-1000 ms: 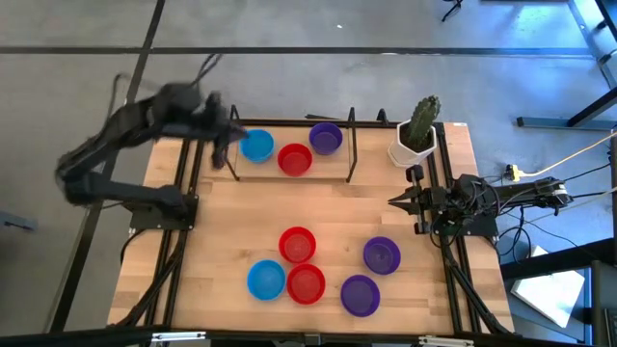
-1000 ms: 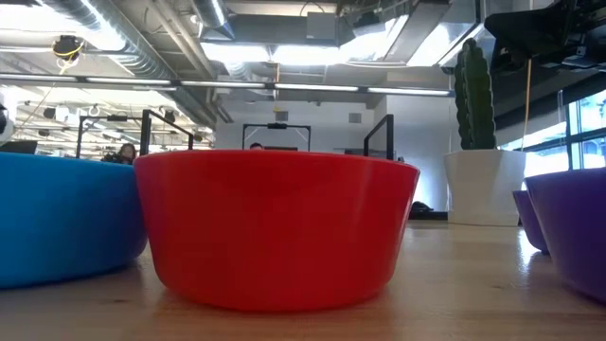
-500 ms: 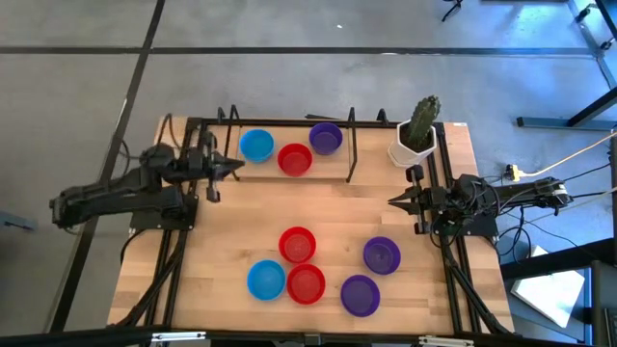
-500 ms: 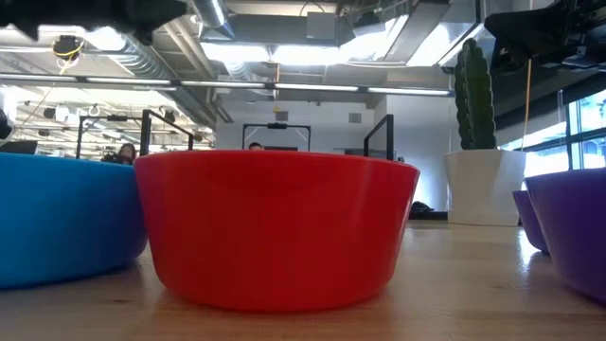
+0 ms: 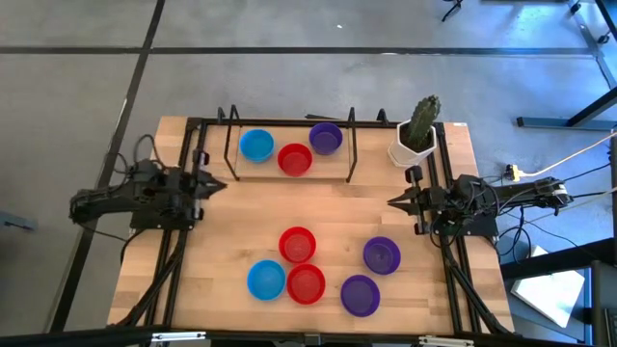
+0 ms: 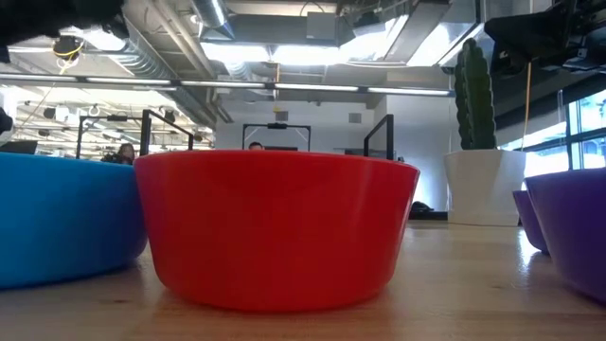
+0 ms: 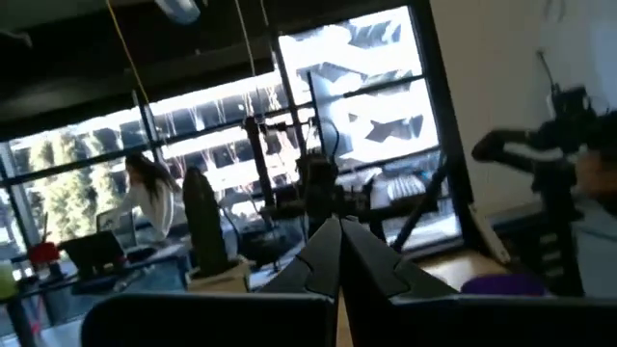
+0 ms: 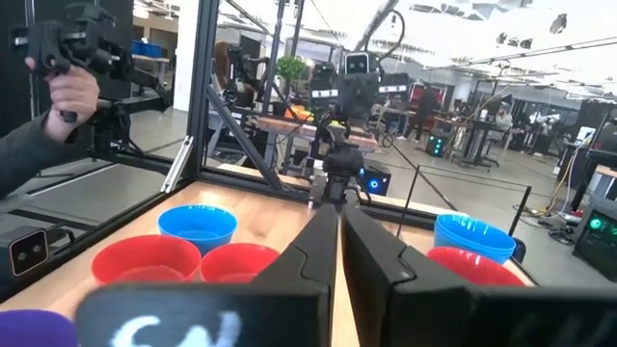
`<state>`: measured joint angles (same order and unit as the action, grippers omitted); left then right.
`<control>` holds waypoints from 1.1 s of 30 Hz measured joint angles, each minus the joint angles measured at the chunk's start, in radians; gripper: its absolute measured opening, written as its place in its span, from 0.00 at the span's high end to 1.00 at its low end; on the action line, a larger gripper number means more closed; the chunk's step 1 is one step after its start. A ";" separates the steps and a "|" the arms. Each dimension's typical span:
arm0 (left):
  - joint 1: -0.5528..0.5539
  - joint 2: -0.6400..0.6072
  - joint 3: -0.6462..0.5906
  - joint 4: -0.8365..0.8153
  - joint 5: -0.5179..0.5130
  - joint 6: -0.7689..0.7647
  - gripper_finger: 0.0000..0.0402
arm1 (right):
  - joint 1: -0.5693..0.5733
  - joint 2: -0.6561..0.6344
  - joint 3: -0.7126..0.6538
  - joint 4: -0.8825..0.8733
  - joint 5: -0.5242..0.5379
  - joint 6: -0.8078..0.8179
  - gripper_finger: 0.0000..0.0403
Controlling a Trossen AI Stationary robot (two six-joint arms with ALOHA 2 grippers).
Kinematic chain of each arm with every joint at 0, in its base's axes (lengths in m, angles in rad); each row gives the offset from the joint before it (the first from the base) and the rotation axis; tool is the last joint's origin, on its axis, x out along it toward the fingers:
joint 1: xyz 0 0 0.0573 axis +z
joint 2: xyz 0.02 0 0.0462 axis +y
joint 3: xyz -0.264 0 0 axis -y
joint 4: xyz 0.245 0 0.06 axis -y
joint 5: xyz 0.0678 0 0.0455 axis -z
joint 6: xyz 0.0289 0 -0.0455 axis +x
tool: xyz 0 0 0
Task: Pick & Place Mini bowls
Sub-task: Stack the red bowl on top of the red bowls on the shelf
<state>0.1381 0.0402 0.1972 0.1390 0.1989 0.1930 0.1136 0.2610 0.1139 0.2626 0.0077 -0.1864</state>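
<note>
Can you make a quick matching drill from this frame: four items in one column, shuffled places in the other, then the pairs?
Items:
1. left gripper
2. cactus pot
3. blue bowl in the far row
4. right gripper

Places:
A. far right corner of the table
B. right edge of the table, shut, pointing inward
C. under the black frame, beside a red bowl
D. left edge of the table, shut, holding nothing

Pairs: 1-D, 2-A, 3-C, 4-B
</note>
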 joint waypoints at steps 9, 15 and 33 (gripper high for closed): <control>-0.015 -0.008 -0.059 -0.072 0.038 0.124 0.99 | 0.000 0.005 0.000 0.004 0.000 -0.003 0.95; -0.015 -0.040 -0.058 -0.196 0.036 0.131 0.99 | 0.000 0.006 0.000 -0.003 0.000 -0.004 0.95; -0.015 -0.040 -0.058 -0.278 0.030 0.120 0.99 | 0.000 0.006 0.000 0.001 0.000 -0.024 0.95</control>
<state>0.1230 0.0006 0.1394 -0.1387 0.2287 0.3135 0.1135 0.2668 0.1135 0.2634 0.0081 -0.2108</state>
